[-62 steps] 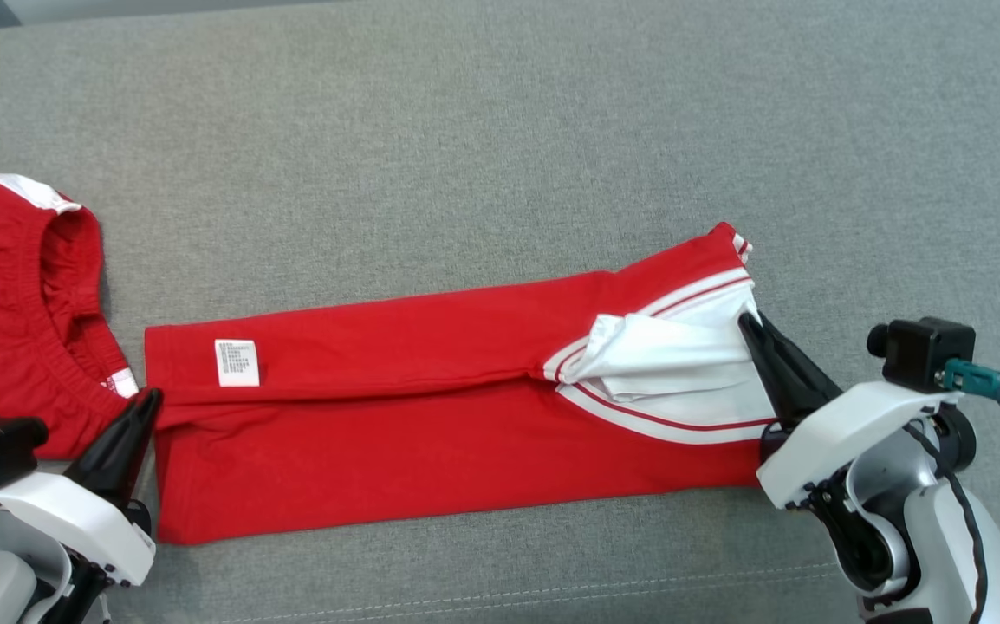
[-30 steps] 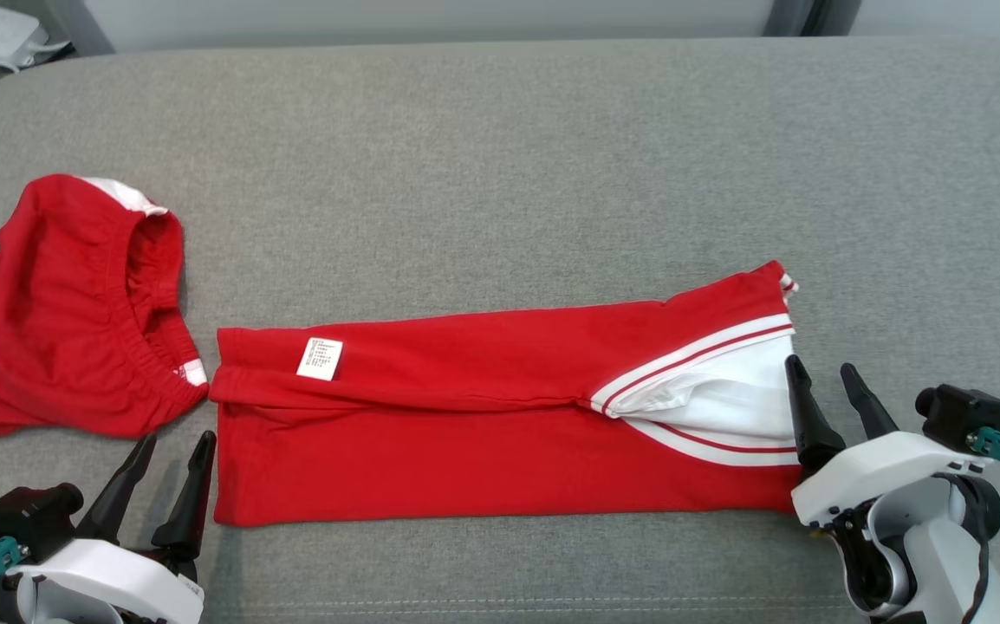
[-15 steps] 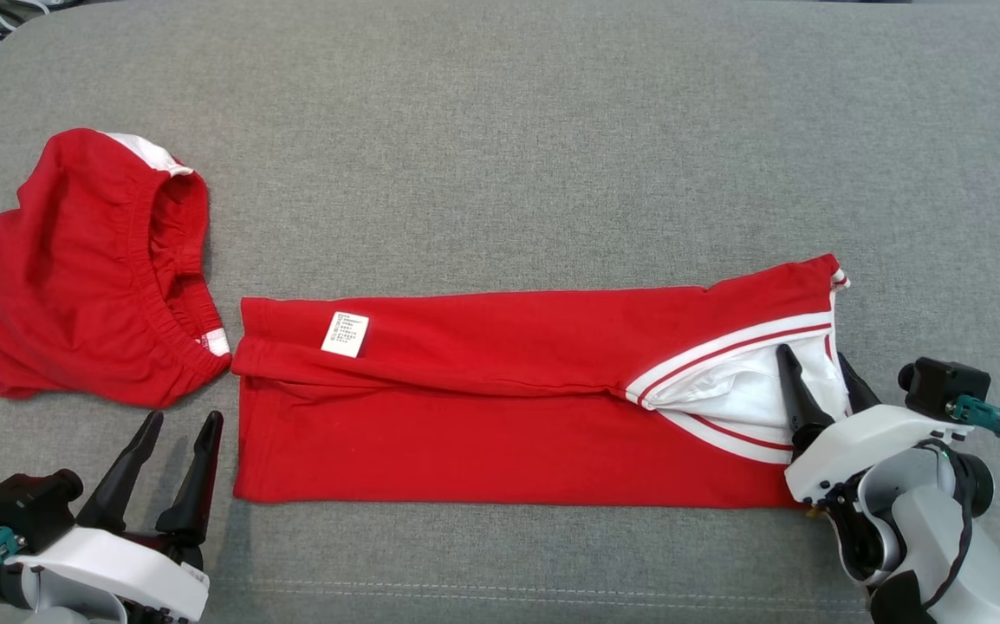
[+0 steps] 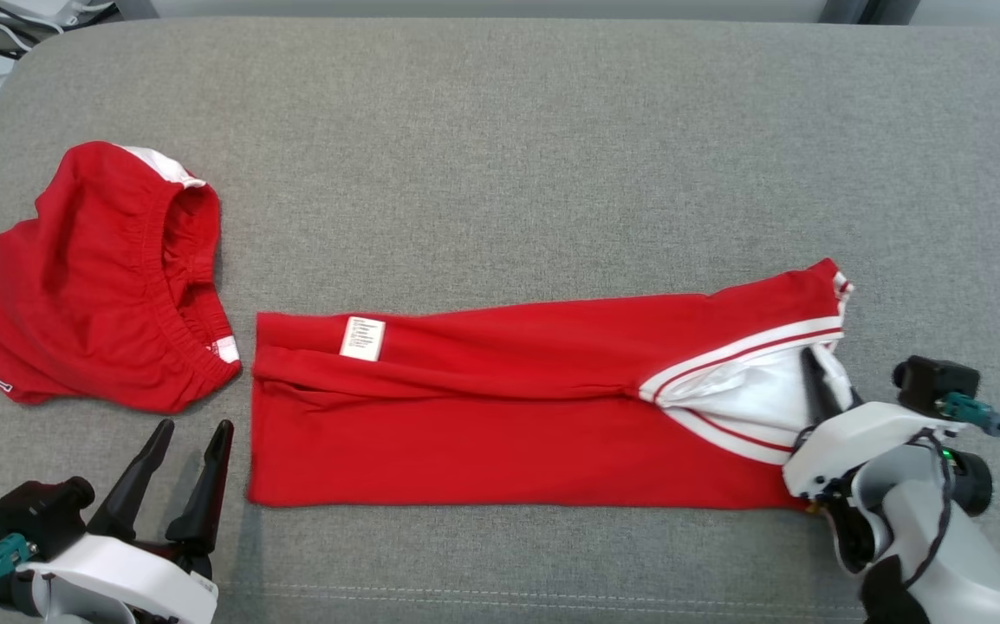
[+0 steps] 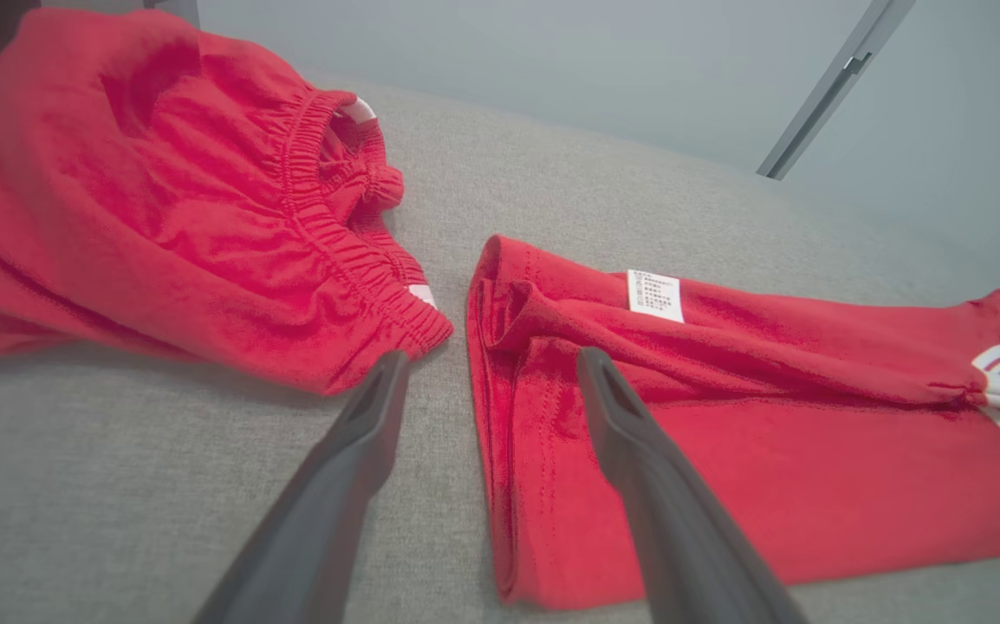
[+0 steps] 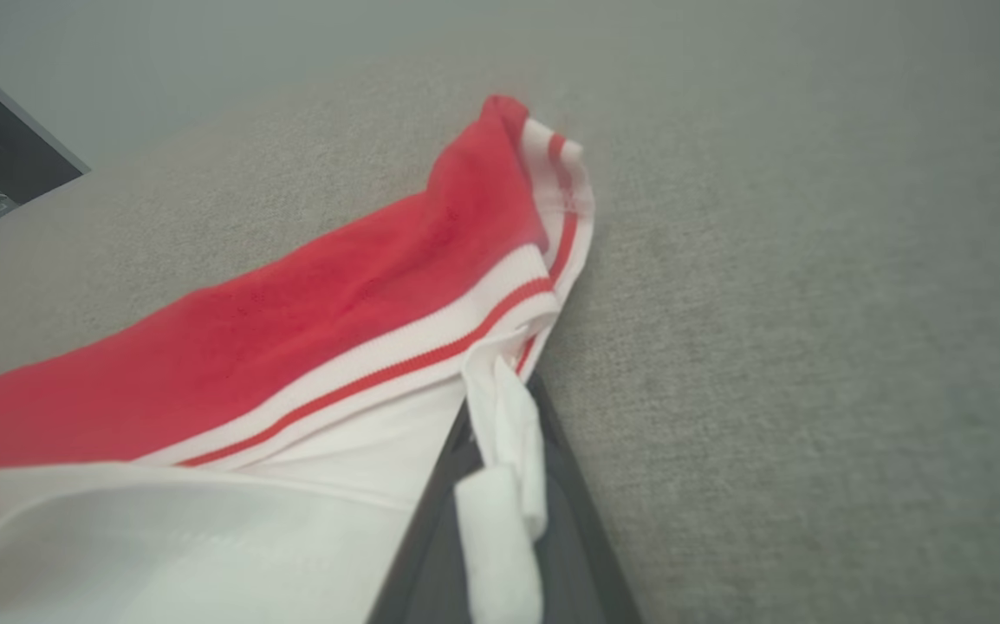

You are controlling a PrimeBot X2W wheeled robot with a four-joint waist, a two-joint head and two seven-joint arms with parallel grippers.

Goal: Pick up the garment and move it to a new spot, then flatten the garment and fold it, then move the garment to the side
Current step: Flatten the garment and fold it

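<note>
The garment (image 4: 500, 416) is red with white, red-striped trim and a white label, folded into a long band across the grey cushion. My right gripper (image 4: 816, 368) is shut on its white edge at the right end; in the right wrist view the white cloth (image 6: 500, 468) is pinched between the dark fingers (image 6: 431, 555), below the striped trim (image 6: 396, 364). My left gripper (image 4: 190, 433) stands open just off the band's near left corner, touching nothing. In the left wrist view its fingers (image 5: 353, 451) straddle the left hem (image 5: 487, 390).
A second red garment (image 4: 93, 277) with an elastic waistband lies crumpled at the far left, almost touching the folded band, and is seen too in the left wrist view (image 5: 162, 191). The grey cushion (image 4: 552, 156) stretches wide behind. Cables and a pale object sit beyond its top left edge.
My right gripper moved onto the white edge and closed on it. The head camera shifted, so everything slid in the view. My left gripper opened near the left hem.
</note>
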